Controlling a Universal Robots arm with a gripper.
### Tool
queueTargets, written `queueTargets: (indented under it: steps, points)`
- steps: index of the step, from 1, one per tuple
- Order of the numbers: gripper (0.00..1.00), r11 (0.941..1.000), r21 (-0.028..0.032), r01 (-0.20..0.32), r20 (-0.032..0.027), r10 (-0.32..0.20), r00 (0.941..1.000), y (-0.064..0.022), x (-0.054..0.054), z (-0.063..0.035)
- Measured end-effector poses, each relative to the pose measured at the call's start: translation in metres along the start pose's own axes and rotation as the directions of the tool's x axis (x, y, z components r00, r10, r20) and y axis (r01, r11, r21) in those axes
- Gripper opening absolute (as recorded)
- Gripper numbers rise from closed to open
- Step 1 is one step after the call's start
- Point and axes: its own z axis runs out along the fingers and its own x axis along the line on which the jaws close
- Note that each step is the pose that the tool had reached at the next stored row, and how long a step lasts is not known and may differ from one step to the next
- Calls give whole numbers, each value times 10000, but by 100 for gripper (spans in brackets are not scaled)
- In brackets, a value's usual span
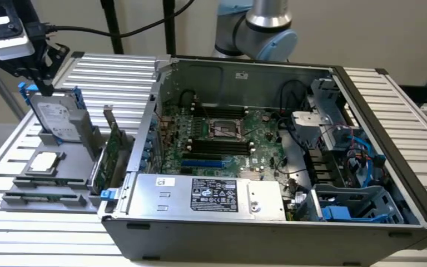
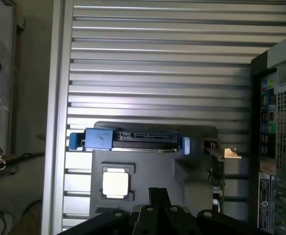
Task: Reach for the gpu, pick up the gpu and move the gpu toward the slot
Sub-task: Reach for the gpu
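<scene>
The gpu [image 1: 114, 146] stands on its long edge in the grey fixture [image 1: 50, 197], a thin green card with its silver bracket at the far end, right beside the computer case's outer wall. In the wrist view the gpu [image 2: 215, 169] appears edge-on at the fixture's side nearest the case. My gripper [image 1: 45, 86] hangs shut and empty above the far end of the hard drive, well off from the gpu toward the exterior view's left. In the wrist view the gripper [image 2: 158, 196] points down over the fixture. The blue slot [image 1: 202, 164] lies on the motherboard inside the case.
The silver hard drive [image 1: 56, 119] in its blue frame leans upright in the fixture, and a small square chip [image 1: 43, 162] lies in front of it. The open computer case [image 1: 391, 167] holds a power supply [image 1: 209, 194], cables and drive cages. The ribbed table [image 1: 117, 72] surrounds everything.
</scene>
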Motion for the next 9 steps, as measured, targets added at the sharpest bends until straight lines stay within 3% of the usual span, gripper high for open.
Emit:
queueTargets:
  steps: [9]
  points:
    - [11,10000,0,-2,-7,2,10000,-175,-400,6]
